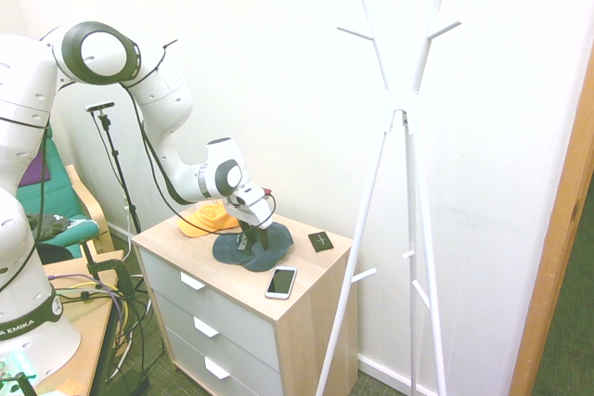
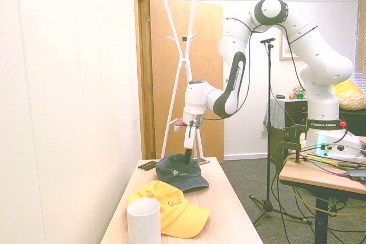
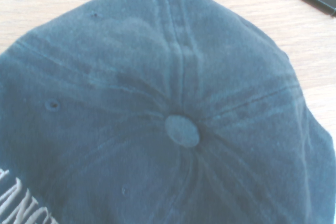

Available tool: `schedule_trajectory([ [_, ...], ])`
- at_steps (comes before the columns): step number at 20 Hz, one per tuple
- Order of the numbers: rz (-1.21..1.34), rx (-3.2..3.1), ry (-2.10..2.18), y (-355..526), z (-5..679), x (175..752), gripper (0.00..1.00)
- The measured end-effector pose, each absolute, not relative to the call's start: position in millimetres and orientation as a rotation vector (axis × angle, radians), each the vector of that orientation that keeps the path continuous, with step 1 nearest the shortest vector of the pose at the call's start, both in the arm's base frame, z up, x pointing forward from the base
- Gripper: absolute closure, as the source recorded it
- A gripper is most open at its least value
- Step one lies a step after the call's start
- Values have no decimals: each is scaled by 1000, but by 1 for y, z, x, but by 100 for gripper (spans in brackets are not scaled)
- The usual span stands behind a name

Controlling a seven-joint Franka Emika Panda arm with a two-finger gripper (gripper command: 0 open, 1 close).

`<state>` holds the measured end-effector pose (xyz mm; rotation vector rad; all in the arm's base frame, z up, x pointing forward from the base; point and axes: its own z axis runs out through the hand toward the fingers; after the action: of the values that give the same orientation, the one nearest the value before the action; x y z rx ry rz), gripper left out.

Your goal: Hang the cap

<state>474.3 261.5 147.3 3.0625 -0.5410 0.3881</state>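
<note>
**Navy cap on dresser top, end effector lowered onto its crown**

White coat stand: stands on the floor at the 3 o'clock side of the dresser in the first exterior view; its pegs are bare.

Wooden dresser: three grey drawers; its top is the surface carrying all loose items.

White robot arm: bends down over the surface, wrist pointing steeply downward.

Navy baseball cap: lies on the surface near its centre, crown up, with pale lettering on the front. The wrist view is filled by its crown, the top button near mid-frame.

Yellow-orange cap: on the surface, just beside the navy cap, at 6 o'clock of it in the second exterior view.

White cup: upright, in front of the yellow cap, nearest that camera.

Smartphone: flat, screen up, at 4 o'clock of the navy cap.

Small dark square card: at 2 o'clock of the navy cap.

End effector: fingertips at the cap's crown; whether they stand apart or pinch the fabric cannot be determined.
</note>
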Motion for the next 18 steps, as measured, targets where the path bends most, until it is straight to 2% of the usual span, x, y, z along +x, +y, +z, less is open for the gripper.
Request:
schedule_trajectory([
  [18, 337, 3067, -621, 254, 149, 482, 100],
])
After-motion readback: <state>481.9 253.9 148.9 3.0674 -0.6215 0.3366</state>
